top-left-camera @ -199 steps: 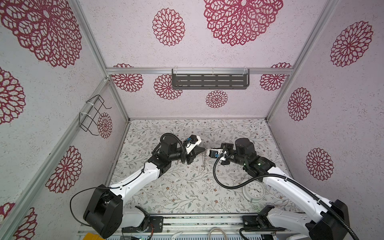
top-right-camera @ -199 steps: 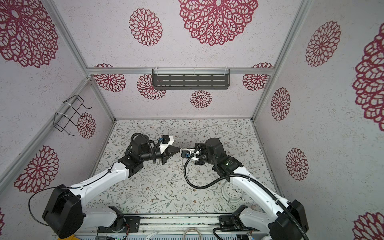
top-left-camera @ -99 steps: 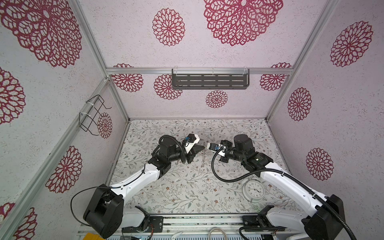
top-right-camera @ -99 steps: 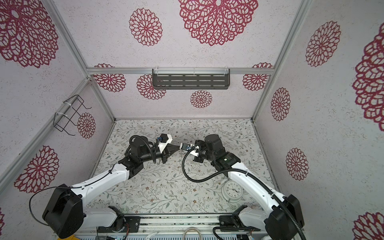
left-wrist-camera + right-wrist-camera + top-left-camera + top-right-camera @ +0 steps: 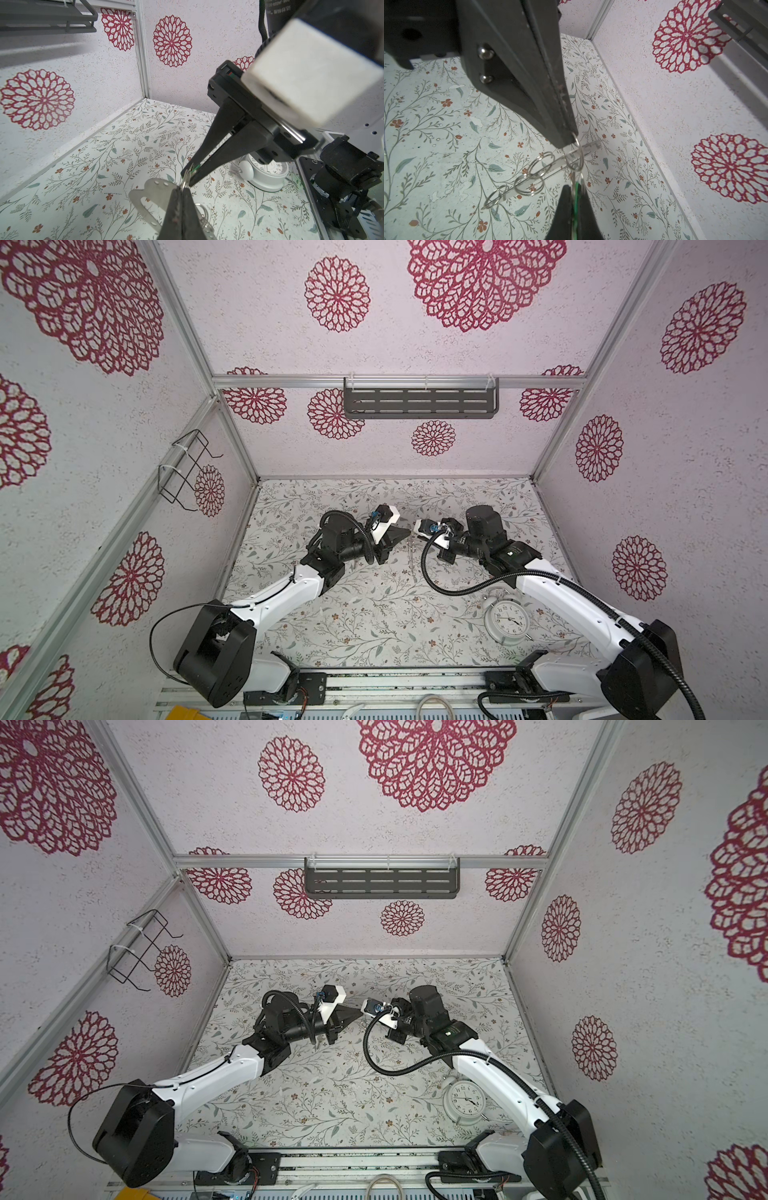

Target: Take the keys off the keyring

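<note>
Both grippers meet tip to tip above the middle of the table. My left gripper (image 5: 182, 190) (image 5: 409, 534) is shut on a small wire ring (image 5: 576, 153) that is threaded on the keyring (image 5: 149, 193). The keyring is a flat dull-metal plate with a long slot, and it hangs in the air with several more wire rings (image 5: 537, 166) on it. My right gripper (image 5: 575, 188) (image 5: 188, 176) is shut on a key with a green tag (image 5: 577, 193), which is linked to the same ring. In both top views the keyring (image 5: 411, 553) (image 5: 364, 1025) shows only as a thin sliver below the tips.
A round white alarm clock (image 5: 507, 616) (image 5: 465, 1100) stands on the floral table near the right arm's base. A dark slotted shelf (image 5: 419, 400) hangs on the back wall, and a wire rack (image 5: 185, 466) on the left wall.
Both grippers, still joined at the ring, have shifted slightly toward the back wall; the right arm's wrist has swung with them. Neither grip has changed.
</note>
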`<state>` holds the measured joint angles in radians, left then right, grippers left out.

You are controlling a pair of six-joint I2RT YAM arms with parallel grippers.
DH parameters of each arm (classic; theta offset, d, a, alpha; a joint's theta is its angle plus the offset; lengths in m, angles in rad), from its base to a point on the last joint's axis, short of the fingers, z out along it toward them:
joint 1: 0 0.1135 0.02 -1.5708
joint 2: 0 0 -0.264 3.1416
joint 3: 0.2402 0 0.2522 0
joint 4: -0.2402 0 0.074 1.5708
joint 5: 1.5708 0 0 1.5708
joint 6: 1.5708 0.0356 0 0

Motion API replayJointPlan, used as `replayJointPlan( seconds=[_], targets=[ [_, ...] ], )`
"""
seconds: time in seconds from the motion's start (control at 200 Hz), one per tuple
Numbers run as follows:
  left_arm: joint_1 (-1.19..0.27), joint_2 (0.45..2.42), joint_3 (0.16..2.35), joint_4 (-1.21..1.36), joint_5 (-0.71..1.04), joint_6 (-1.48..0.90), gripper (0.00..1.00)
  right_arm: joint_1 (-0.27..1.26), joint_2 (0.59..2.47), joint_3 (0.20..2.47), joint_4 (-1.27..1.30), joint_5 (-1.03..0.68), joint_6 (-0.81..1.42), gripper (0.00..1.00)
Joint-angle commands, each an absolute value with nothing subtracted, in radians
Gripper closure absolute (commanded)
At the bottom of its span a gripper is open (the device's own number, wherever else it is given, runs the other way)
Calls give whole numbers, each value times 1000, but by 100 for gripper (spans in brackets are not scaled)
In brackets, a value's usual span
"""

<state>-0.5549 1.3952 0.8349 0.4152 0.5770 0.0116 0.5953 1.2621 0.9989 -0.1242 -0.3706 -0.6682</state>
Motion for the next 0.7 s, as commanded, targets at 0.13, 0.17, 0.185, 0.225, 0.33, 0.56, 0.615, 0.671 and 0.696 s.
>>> replayJointPlan(
  seconds=[0.13, 0.17, 0.185, 0.225, 0.33, 0.56, 0.615, 0.671, 0.696],
  targets=[
    [-539, 1411, 853, 561, 519, -1, 100, 606, 1282, 1012, -168, -494, -631, 100],
    [-541, 1416, 854, 564, 517, -2, 100, 605, 1287, 1012, -169, -500, -630, 100],
    [-541, 1419, 854, 564, 517, -2, 100, 605, 1288, 1012, -168, -501, -629, 100],
    [-543, 1424, 857, 564, 518, -2, 100, 606, 1289, 1011, -158, -498, -624, 100],
    [-547, 1433, 862, 565, 517, -4, 100, 607, 1285, 1006, -138, -489, -623, 100],
    [-562, 1455, 876, 555, 483, 7, 100, 618, 1282, 1022, -136, -407, -653, 100],
    [-567, 1462, 882, 552, 476, 11, 100, 621, 1293, 1036, -149, -407, -655, 100],
    [-574, 1471, 889, 552, 471, 11, 100, 627, 1304, 1043, -149, -398, -652, 100],
    [-575, 1476, 892, 553, 471, 11, 100, 629, 1309, 1046, -149, -397, -653, 100]
  ],
)
